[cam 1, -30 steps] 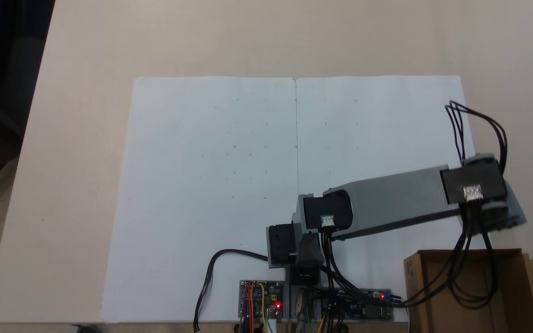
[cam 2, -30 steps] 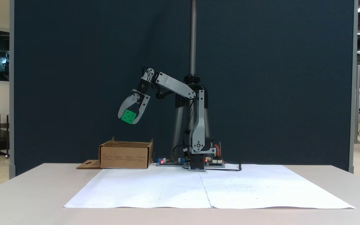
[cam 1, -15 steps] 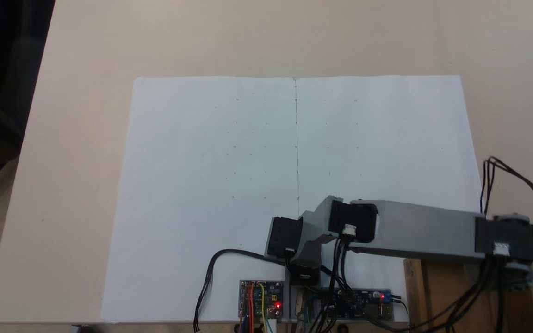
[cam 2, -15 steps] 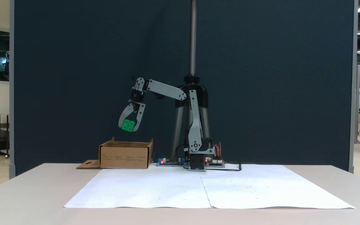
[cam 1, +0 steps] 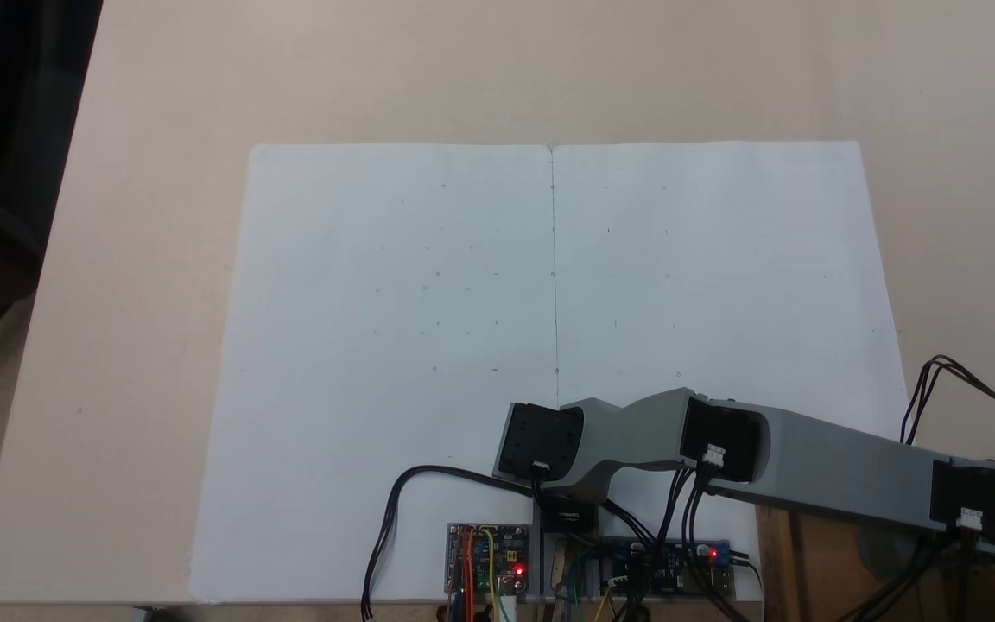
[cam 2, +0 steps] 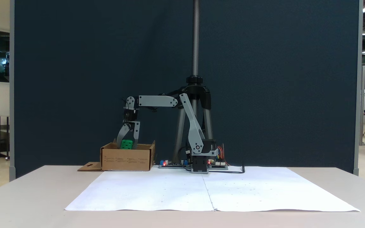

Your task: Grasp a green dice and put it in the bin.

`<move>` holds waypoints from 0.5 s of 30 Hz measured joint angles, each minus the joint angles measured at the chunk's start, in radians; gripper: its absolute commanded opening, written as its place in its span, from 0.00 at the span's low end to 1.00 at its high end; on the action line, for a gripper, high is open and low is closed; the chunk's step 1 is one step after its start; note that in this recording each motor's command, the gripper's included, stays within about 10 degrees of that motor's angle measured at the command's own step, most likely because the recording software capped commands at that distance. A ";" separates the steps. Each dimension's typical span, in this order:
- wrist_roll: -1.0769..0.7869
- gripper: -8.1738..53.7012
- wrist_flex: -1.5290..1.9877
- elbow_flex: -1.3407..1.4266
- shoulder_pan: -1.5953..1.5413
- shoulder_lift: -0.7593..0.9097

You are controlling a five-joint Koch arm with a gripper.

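The green dice hangs just at the rim of the bin, a brown cardboard box left of the arm's base in a fixed view. My gripper points straight down over the box and is shut on the dice, its grey fingers on either side of it. From above, the arm's forearm reaches right over the bin at the bottom right corner and hides the dice and the jaws.
A large white paper sheet covers the table middle. Circuit boards with red lights and loose cables sit by the arm's base. The box's flap lies flat on the table. A tripod pole rises behind the arm.
The arm has swung over the bin and lowered. The gripper with the dice has come down from well above the box to its rim.
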 measured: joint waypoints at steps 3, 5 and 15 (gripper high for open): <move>-0.003 0.33 -0.002 0.000 0.000 0.002; -0.002 0.60 -0.006 0.021 0.000 0.002; -0.003 0.85 -0.035 0.150 0.000 0.003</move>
